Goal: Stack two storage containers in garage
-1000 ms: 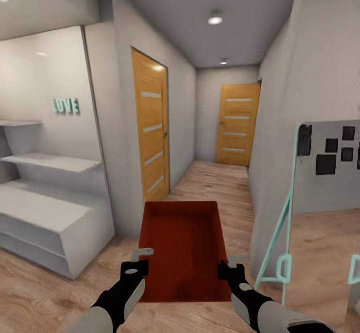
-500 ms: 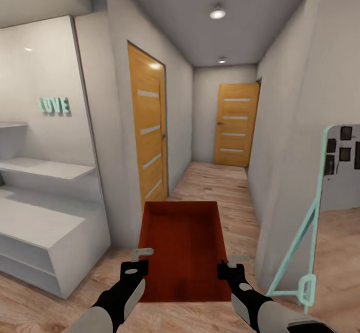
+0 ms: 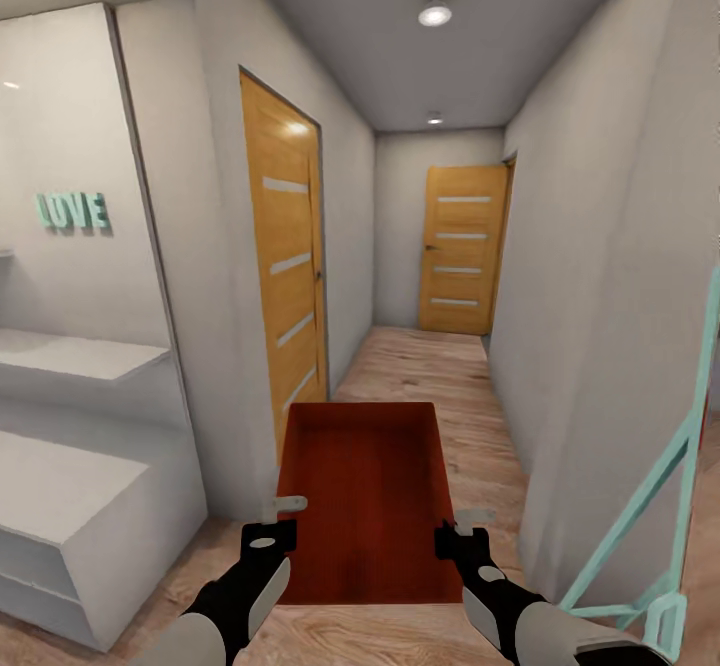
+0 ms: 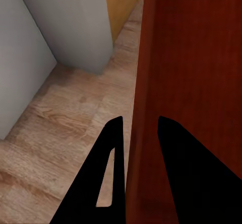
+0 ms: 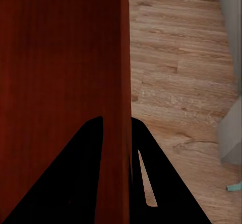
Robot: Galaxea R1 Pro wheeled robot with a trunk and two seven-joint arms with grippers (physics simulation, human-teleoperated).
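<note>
Carrying the red-orange storage container (image 3: pixel 362 491) with left tool (image 3: pixel 283 513) and right tool (image 3: pixel 462 526) each clamped on a side wall, the robot risks clipping the narrow hallway's grey wall corner (image 3: pixel 225 346).

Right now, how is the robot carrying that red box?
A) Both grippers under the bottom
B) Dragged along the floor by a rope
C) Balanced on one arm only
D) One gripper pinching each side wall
D: the left gripper and the right gripper each clamp a side wall of the storage container, one finger inside and one outside.
</note>
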